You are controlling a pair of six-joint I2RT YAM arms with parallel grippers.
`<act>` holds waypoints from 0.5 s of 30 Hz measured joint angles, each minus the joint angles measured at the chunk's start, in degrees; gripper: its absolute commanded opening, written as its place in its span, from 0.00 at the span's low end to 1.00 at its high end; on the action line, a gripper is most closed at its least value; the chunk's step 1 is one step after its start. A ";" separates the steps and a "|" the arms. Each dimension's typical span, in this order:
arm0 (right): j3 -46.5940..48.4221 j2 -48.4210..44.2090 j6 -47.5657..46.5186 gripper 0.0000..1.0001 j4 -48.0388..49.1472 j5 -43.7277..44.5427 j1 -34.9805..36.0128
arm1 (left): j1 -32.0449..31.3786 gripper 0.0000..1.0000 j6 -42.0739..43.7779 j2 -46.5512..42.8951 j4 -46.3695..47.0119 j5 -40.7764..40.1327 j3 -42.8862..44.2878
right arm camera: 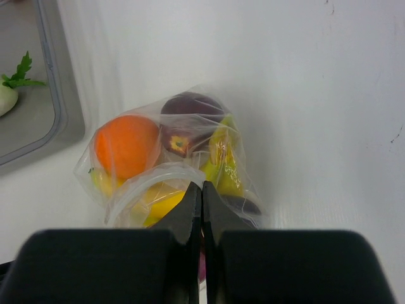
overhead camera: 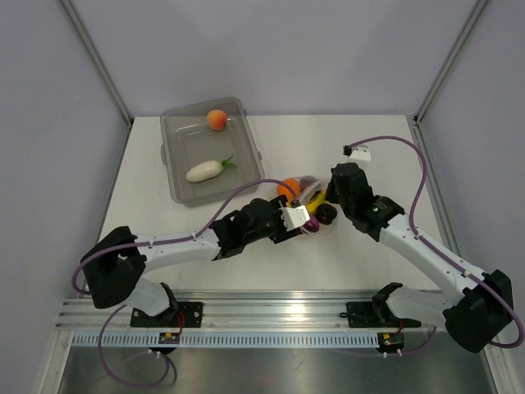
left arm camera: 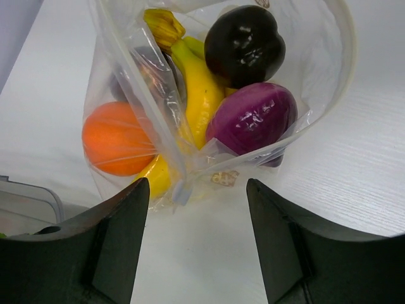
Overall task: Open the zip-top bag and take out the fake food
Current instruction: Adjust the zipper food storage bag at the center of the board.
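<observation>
Seen from above, two robot arms reach inward over a white table [overhead camera: 148, 205] and meet at a small zip-top bag [overhead camera: 305, 182] of clear, crinkly film lying near the middle. The bag lies on the table with its open mouth turned towards the left arm.

The left wrist view looks straight into that mouth. Inside are a yellow banana bunch [left arm camera: 199, 95], an orange [left arm camera: 114, 139] pressed against the left wall of the film, a glossy dark round piece [left arm camera: 243, 44] at the back, and a dark purple-red piece [left arm camera: 253, 117] at the front right. The left gripper [left arm camera: 196, 183] is released – its two black fingers stand well apart just in front of the bag's mouth, with bare table between them and nothing grasped.

In the right wrist view, the right gripper [right arm camera: 202, 188] is clenched, its fingers pressed together with no gap. Their tips meet right on the bag's film beside the pale curved rim of the mouth, and they appear to pinch that edge.

Behind and to the left of the bag sits a clear-grey rectangular tub [overhead camera: 193, 144], apart from it. Two toy pieces lie in the tub – a peach [overhead camera: 216, 120] near its far wall and a white radish with a green top [overhead camera: 205, 171] nearer the front.
</observation>
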 measured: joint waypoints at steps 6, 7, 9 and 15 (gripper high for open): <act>-0.04 -0.70 0.13 0.00 0.02 -0.44 0.00 | -0.22 0.50 0.61 2.75 -1.14 -1.86 1.05; -0.04 -0.72 0.17 0.00 0.02 -0.50 0.00 | -0.22 0.48 0.52 3.15 -1.79 -2.36 1.73; -0.04 -0.72 0.17 0.00 0.02 -0.74 0.00 | -0.20 0.42 0.26 3.56 -2.78 -3.45 3.13; -0.07 -0.79 0.20 0.00 0.07 -1.53 -0.17 | -0.22 0.11 -0.66 3.56 -3.96 -5.05 4.46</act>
